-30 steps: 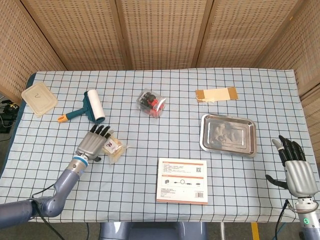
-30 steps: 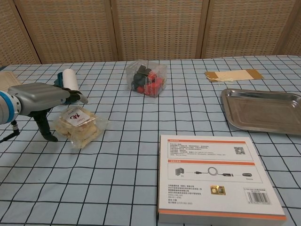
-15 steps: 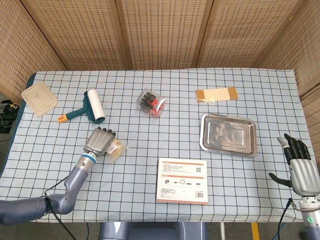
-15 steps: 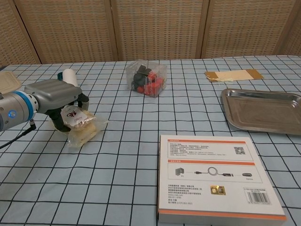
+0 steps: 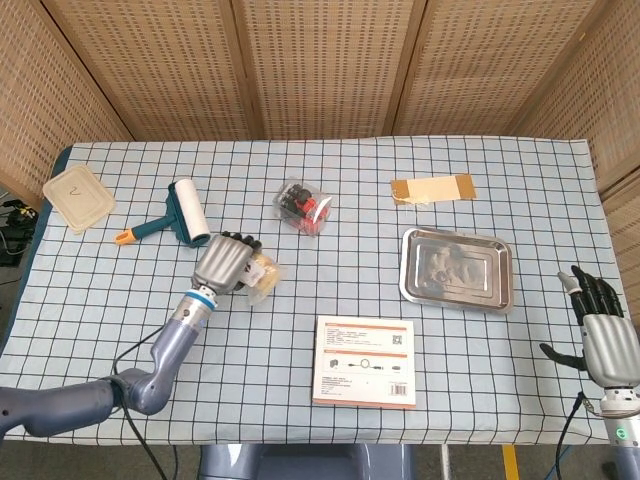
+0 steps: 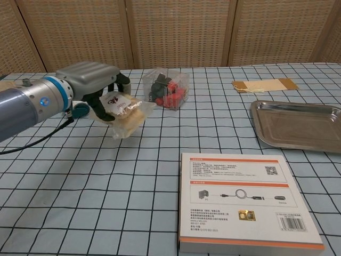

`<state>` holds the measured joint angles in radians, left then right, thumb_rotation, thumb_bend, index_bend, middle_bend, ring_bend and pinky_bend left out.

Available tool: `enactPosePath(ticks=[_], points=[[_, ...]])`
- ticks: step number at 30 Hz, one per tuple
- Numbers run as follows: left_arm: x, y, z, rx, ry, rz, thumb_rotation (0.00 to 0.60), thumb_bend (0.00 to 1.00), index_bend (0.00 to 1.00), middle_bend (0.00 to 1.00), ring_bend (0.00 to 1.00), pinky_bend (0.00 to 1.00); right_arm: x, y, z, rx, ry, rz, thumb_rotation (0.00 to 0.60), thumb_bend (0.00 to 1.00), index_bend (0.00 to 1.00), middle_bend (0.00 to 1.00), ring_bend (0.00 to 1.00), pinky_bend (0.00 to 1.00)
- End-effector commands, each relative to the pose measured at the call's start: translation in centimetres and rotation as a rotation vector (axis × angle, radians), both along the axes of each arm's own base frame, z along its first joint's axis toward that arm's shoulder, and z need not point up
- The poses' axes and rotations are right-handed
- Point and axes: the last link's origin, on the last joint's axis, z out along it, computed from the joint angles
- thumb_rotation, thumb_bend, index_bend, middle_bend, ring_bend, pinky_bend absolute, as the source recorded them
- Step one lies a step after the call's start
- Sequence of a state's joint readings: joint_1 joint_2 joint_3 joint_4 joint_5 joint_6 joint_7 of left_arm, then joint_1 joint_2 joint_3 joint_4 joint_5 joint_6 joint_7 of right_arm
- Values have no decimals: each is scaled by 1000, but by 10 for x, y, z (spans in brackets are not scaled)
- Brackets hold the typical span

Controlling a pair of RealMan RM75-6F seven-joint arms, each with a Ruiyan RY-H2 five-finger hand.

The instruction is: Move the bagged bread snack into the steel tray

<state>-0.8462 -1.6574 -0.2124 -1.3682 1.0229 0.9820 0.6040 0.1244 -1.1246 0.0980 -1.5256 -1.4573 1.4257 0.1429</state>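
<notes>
Left robot hand (image 6: 98,85) grips one bread bag (image 6: 126,113); right robot hand (image 5: 606,335) open; one tray (image 5: 456,268).

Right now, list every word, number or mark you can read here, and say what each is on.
"2": handwritten on the plastic container lid.
Red mark on the bagged bread snack held by the left hand: too blurred to read.
Printed lines and a QR code on the white box: too small to read.
Tan envelope: no readable text.

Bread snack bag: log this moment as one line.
left hand: holds bread snack bag above the table | right hand: open, idle | steel tray: empty | phase: carrying
</notes>
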Motion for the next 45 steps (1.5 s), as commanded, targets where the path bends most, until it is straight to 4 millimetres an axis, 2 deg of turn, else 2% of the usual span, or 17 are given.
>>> enactPosePath(ticks=[1, 9, 13, 15, 16, 17, 18, 19, 20, 21, 23, 24, 26, 33, 38, 40, 45], points=[[24, 11, -17, -25, -9, -5, 600, 436, 664, 396, 413, 412, -3, -2, 2, -1, -4, -10, 600, 103, 47, 0, 0, 0], [78, 28, -53, -55, -9, -39, 600, 432, 658, 375, 413, 408, -11, -6, 8, -17, -23, -38, 600, 103, 47, 0, 0, 0], [113, 34, -75, -70, -37, -52, 600, 429, 657, 355, 411, 403, -18, -8, 15, -35, -28, -62, 600, 103, 47, 0, 0, 0], [129, 35, -85, -73, -46, -69, 600, 422, 621, 318, 379, 371, -22, -8, 18, -45, -34, -79, 600, 103, 47, 0, 0, 0], [137, 35, -90, -76, -49, -77, 600, 416, 587, 276, 340, 333, -24, -8, 20, -49, -36, -87, 600, 103, 47, 0, 0, 0], [142, 35, -94, -81, -50, -83, 600, 396, 508, 180, 244, 244, -26, -8, 21, -51, -36, -92, 600, 103, 47, 0, 0, 0], [147, 33, -99, -93, -46, -92, 600, 364, 401, 87, 132, 138, -28, -9, 22, -53, -35, -98, 600, 103, 47, 0, 0, 0], [151, 33, -103, -105, -44, -94, 600, 333, 317, 38, 70, 77, -29, -8, 22, -52, -33, -102, 600, 103, 47, 0, 0, 0], [155, 33, -108, -118, -46, -92, 600, 273, 184, 2, 13, 20, -31, -8, 23, -49, -34, -106, 600, 103, 47, 0, 0, 0], [157, 33, -110, -123, -49, -90, 600, 203, 81, 0, 0, 1, -31, -8, 23, -48, -34, -107, 600, 103, 47, 0, 0, 0], [160, 32, -116, -137, -52, -86, 600, 81, 2, 0, 0, 0, -32, -6, 23, -47, -37, -108, 600, 103, 47, 0, 0, 0], [160, 32, -116, -141, -49, -86, 600, 32, 0, 0, 0, 0, -33, -5, 23, -47, -36, -107, 600, 103, 47, 0, 0, 0], [158, 34, -116, -147, -44, -83, 600, 1, 0, 0, 0, 0, -33, -4, 23, -48, -31, -107, 600, 103, 46, 0, 0, 0], [140, 39, -93, -147, -96, -65, 600, 0, 0, 0, 0, 0, -29, 0, 20, -43, -5, -96, 600, 103, 47, 0, 0, 0], [106, 33, -50, -125, -120, -57, 600, 0, 0, 0, 0, 0, -27, 0, 15, -33, 12, -93, 600, 102, 47, 0, 0, 0], [85, 26, -26, -94, -95, -54, 600, 0, 0, 0, 0, 0, -25, 0, 12, -27, 18, -88, 600, 103, 47, 0, 0, 0], [19, -12, 41, 20, -11, 13, 600, 0, 0, 0, 0, 0, -20, 0, 5, -11, 41, -72, 600, 102, 47, 0, 0, 0]])
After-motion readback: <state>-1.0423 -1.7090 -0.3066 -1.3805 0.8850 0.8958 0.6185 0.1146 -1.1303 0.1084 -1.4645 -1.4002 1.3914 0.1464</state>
